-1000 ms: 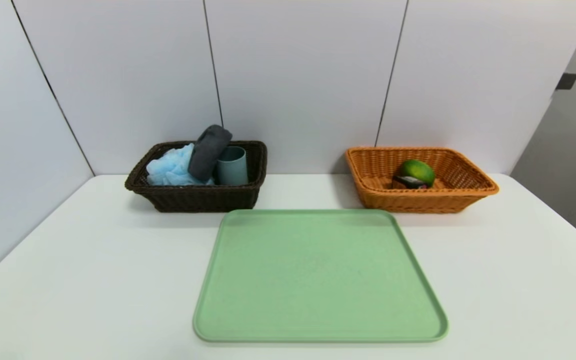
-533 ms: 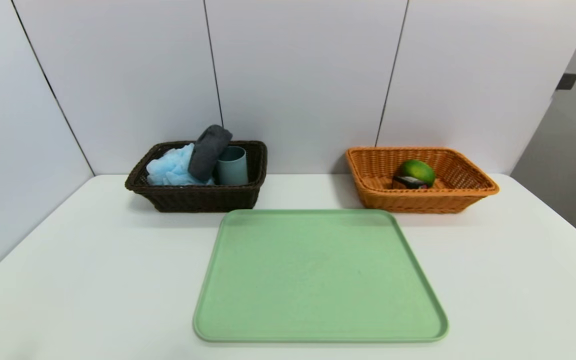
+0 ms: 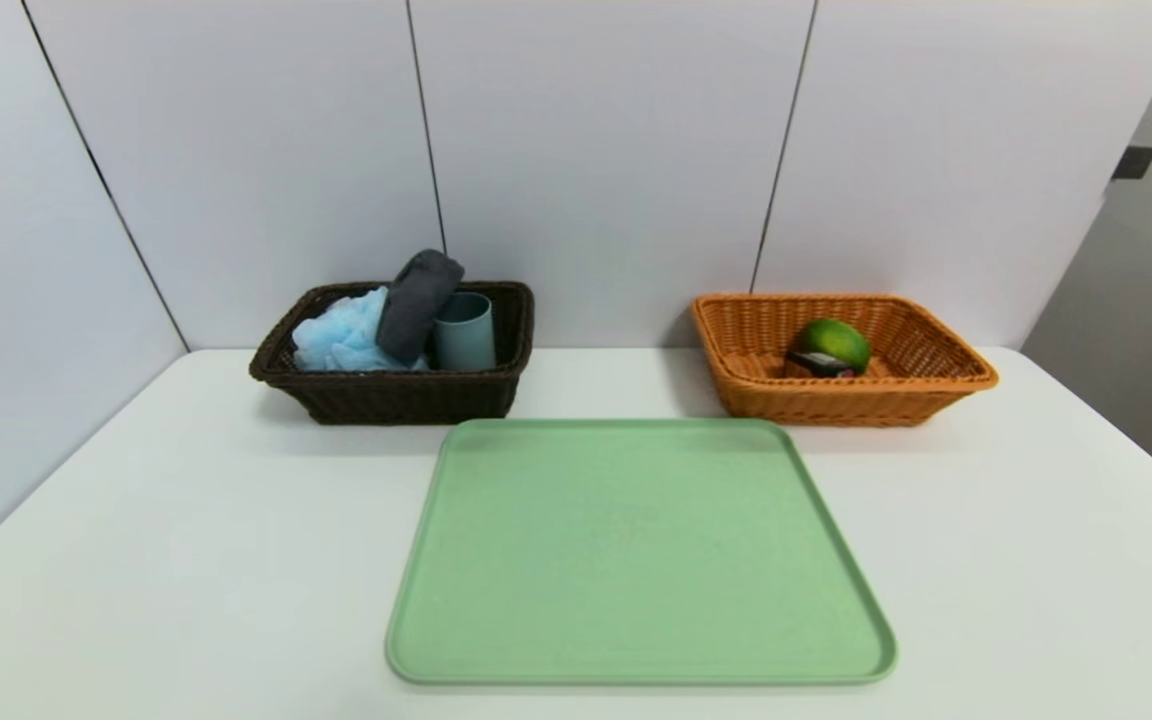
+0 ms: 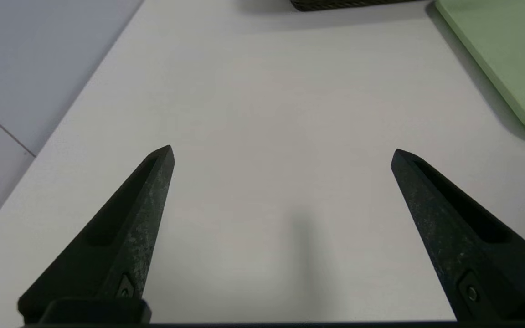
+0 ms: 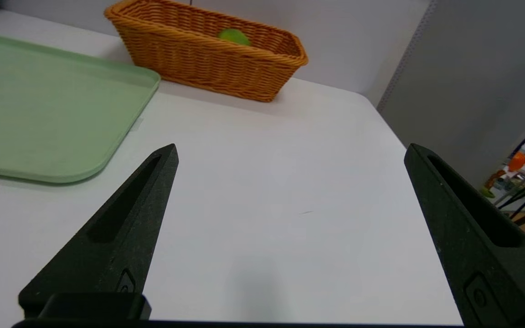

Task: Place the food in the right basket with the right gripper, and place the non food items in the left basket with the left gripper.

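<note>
With the puff [image 3: 341,335], towel [image 3: 420,305] and cup [image 3: 465,335] in the dark basket [image 3: 406,398] and the fruit [image 3: 834,343] and box [image 3: 818,365] in the orange basket [image 3: 836,405], both by the counter's far edge, nothing more need be grasped. The left gripper [image 4: 282,147] and right gripper [image 5: 291,146], spread wide and unloaded over the counter's left and right sides, are best kept clear of both rims and the leaning towel.

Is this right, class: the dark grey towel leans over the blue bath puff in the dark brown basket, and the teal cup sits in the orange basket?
Not quite: the head view shows the teal cup in the dark brown basket, not the orange one. The dark grey towel does lean over the blue bath puff there.
</note>
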You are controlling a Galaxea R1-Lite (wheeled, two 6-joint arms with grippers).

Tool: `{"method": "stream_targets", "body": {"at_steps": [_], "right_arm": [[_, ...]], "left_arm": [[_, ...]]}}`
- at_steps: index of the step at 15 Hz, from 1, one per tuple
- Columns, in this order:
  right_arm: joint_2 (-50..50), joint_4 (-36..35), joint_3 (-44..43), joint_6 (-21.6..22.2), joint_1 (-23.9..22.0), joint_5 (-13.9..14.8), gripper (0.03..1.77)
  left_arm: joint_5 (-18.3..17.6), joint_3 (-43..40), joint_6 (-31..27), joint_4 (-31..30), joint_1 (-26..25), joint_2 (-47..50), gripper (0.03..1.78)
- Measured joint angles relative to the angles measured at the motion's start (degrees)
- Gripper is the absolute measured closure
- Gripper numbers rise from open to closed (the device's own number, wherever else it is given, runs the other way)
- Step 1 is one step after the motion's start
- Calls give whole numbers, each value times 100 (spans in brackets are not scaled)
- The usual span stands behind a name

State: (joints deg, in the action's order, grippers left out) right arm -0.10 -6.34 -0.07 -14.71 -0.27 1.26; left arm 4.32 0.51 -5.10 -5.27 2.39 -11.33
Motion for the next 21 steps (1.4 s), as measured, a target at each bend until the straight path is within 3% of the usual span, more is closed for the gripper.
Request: {"method": "stream_targets", "body": {"at_steps": [3, 4, 8, 11, 13, 17, 21], "right_arm": [[0, 238, 5, -9, 6, -77, 9], [0, 235, 5, 2, 9, -74, 9], [0, 257, 7, -111, 2, -133, 9], [0, 356, 7, -521, 2, -443, 9], [0, 332, 7, -190, 5, -450, 9], [2, 561, 7, 1379, 2, -104, 9], [2, 568, 7, 1501, 5, -99, 9]], "left_arm": [[-469, 279, 77, 1312, -138, 752, 12], [-513, 282, 94, 1395, -157, 880, 12], [-519, -24, -282, 390, -187, 1095, 12], [-528, -49, -562, 306, -187, 1123, 12], [-558, -51, -472, 329, -187, 1125, 12], [-546, -51, -50, 529, -187, 1128, 12], [-500, -51, 229, 542, -187, 1133, 12]]}}
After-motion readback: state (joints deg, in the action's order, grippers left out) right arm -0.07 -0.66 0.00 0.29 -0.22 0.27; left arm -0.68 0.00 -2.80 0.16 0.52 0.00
